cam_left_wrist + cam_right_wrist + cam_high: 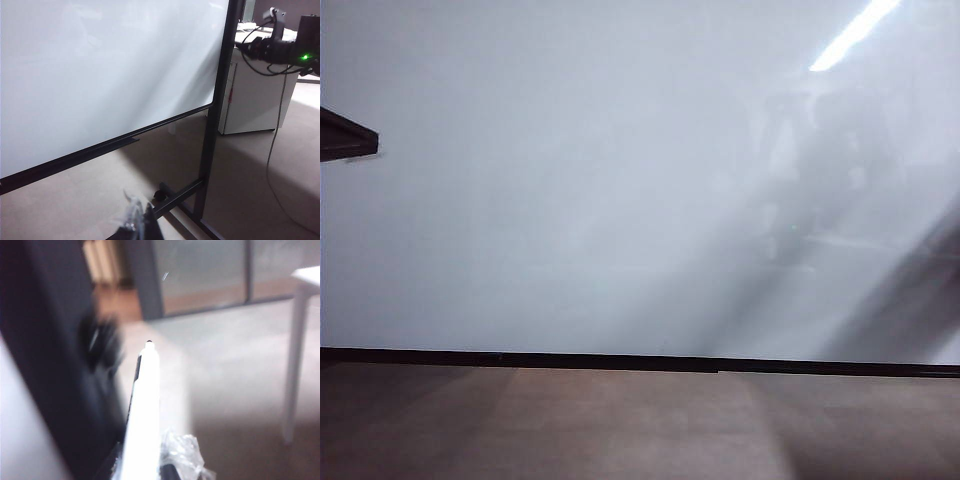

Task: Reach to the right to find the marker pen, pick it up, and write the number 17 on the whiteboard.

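Right gripper (pixel 142 472) sits at the near edge of its wrist view, and my read is that it is clamped on the pen (pixel 144 410): the white barrel rises from between the fingers, dark tip pointing away toward the floor. Crinkled clear plastic (pixel 182 450) lies just beside the barrel. Everything there is blurred. Left gripper (pixel 137 225) shows only as a dark sliver with clear wrapping; I cannot tell how its jaws stand. It faces the whiteboard (pixel 100 75) on its black stand (pixel 220 100). From the exterior view the whiteboard (pixel 570 180) fills nearly everything, unmarked, and only a dark, pointed part of one arm shows, at the left edge.
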Controlling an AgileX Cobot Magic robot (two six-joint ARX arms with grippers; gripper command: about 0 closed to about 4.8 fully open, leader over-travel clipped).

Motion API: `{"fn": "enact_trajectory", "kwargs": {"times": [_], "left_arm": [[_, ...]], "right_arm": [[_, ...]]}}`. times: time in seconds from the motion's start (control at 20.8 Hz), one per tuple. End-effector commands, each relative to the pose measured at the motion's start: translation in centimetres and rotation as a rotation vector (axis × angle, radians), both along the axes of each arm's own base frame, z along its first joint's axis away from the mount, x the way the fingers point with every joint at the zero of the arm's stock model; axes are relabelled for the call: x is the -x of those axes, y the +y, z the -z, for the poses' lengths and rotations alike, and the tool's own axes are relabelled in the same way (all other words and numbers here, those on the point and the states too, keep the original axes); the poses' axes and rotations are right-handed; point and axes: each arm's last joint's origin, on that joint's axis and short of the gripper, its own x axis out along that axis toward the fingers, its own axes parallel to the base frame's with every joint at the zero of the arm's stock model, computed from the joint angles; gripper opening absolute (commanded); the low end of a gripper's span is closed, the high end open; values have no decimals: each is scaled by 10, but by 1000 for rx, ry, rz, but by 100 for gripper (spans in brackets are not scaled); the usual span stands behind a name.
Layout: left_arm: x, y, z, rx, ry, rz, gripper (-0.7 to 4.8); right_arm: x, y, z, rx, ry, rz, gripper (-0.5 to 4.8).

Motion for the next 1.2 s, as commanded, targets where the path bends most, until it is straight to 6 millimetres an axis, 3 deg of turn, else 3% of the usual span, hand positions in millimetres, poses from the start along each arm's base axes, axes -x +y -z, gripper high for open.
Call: {"fn": "enact_trajectory", "kwargs": {"times": [0.05, 0.24, 0.29, 0.43, 0.53, 0.62, 0.82, 0.91, 1.06, 1.2], "left_arm": [[0, 0, -1, 3, -5, 1, -5], [-1, 1, -1, 3, -5, -7, -5], [-1, 2, -1, 3, -5, -18, -5], [-11, 15, -1, 3, -5, -170, -5], [-15, 22, -1, 3, -5, -243, -5], [-17, 26, -1, 3, -5, -288, -5], [-16, 29, 16, -92, 148, -327, -5], [-16, 28, 13, -80, 129, -316, -5], [-16, 28, 1, -28, 45, -315, -5], [-7, 31, -46, 53, -89, -308, -5]], "right_arm": [[11, -9, -42, -5, -154, 132, -5], [51, -8, -129, 5, -247, 341, -5], [58, -5, -143, 4, -256, 359, -5], [109, 21, -210, 21, -349, 411, -5], [139, 39, -235, 23, -364, 407, -4], [167, 60, -251, 15, -355, 383, -5], [216, 102, -267, -1, -359, 364, -5], [235, 119, -273, -19, -401, 283, -5], [244, 138, -275, -73, -421, 122, -5], [233, 164, -273, -104, -389, 3, -5]]}}
